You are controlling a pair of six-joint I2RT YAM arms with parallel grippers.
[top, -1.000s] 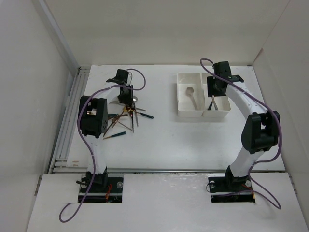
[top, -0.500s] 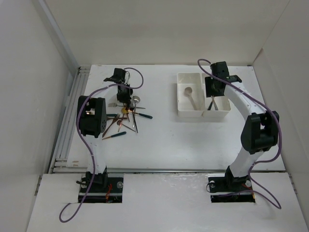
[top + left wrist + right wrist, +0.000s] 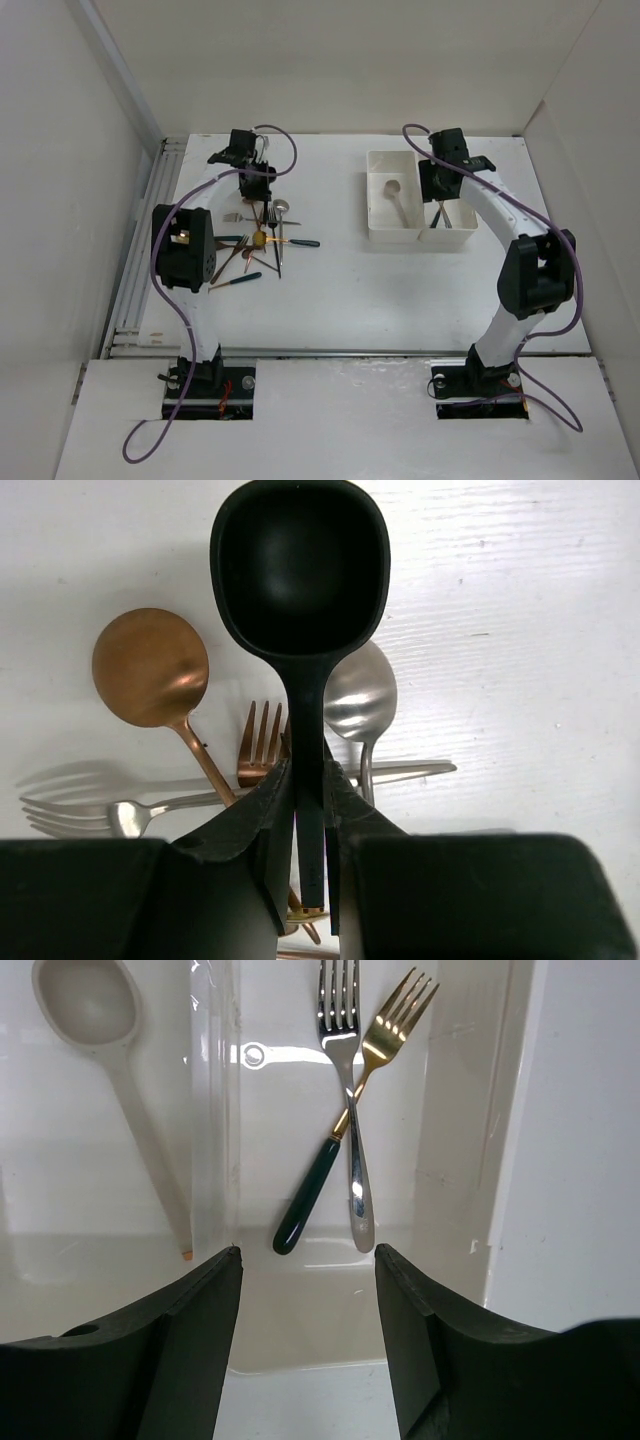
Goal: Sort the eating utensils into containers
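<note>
Pinching black spoon point(image 3: 300, 580) — left claw point(image 3: 308, 798) clamped.

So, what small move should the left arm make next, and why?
Probably lift the black spoon clear of the pile: the left fingers are shut on its handle, and the bin holding the pale spoon lies to the right.

A robotics lab cell: white panels point(image 3: 340, 60) wall in a table point(image 3: 400, 300) with two bolted arms point(image 3: 185, 250).
</note>
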